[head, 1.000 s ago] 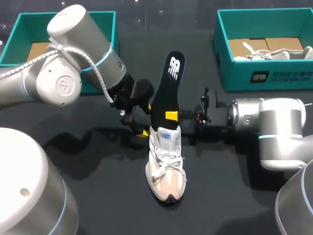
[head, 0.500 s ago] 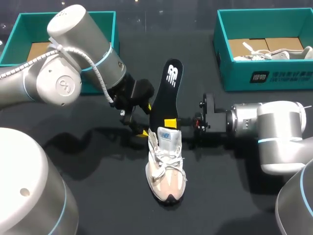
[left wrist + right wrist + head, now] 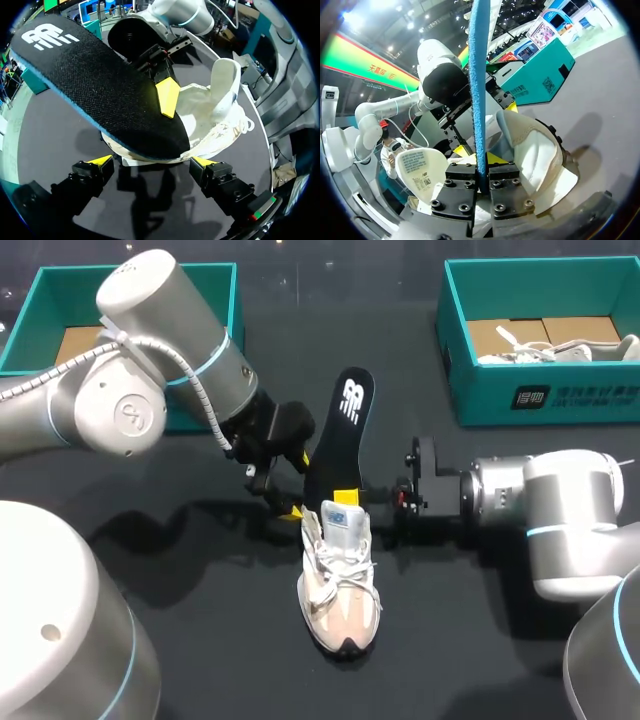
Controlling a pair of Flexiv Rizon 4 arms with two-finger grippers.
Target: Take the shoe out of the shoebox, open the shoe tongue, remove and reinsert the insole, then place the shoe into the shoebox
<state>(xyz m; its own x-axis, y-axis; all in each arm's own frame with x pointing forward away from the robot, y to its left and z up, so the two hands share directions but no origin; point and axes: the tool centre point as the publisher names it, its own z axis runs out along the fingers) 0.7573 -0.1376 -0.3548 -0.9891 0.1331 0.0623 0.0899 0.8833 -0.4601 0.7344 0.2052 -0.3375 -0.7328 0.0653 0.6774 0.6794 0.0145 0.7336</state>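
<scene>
Insole (image 3: 337, 430) lowered toward shoe (image 3: 340, 585); black, blue-edged, pinched by right hand (image 3: 481, 172).

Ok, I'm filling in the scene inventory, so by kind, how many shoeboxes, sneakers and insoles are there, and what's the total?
Teal shoeboxes: 2, left shoebox and right shoebox
Sneakers: 2, sneaker on the table and sneaker in the right shoebox
Insoles: 1, the black insole
Total: 5
</scene>
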